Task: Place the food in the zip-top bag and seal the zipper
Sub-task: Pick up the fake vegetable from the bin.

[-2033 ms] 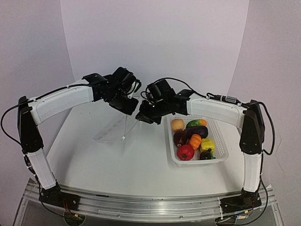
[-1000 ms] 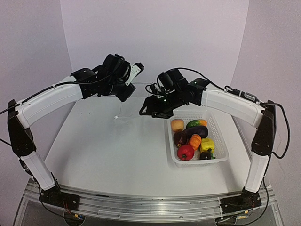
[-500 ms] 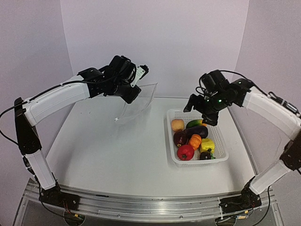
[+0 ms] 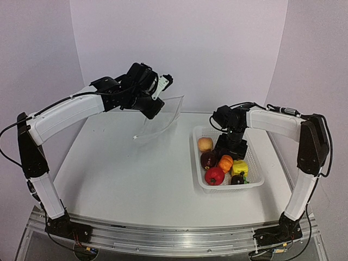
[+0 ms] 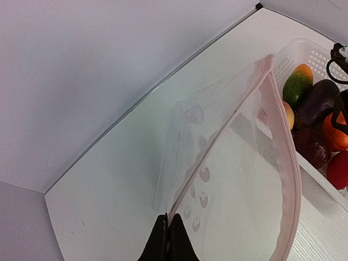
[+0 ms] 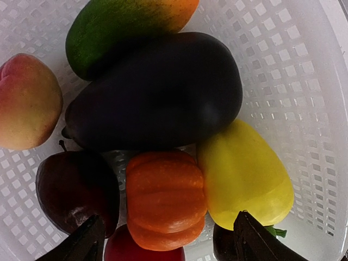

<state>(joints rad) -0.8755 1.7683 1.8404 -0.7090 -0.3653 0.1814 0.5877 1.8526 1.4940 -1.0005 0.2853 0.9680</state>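
1. Right gripper (image 6: pixel 168 244): jaws wide and empty, poised over the orange pepper (image 6: pixel 166 198) in the basket (image 6: pixel 304 65). Drop straight, centre it, then close.
2. Left gripper (image 5: pixel 167 242) pinches the bag (image 5: pixel 239 179) edge, its mouth gaping beside the basket. Hold it steady.

Clear dotted zip-top bag (image 5: pixel 234 179) aloft, zipper (image 5: pixel 294 157) unsealed, mouth wide; glossy food (image 6: pixel 157 89) all in the white basket (image 6: pixel 283 70).

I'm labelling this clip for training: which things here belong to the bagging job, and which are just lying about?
Part of the job: zip-top bag, pinched by the left gripper; its zipper; the food; the open right gripper above it.
Just there: white mesh basket holding the food; table.
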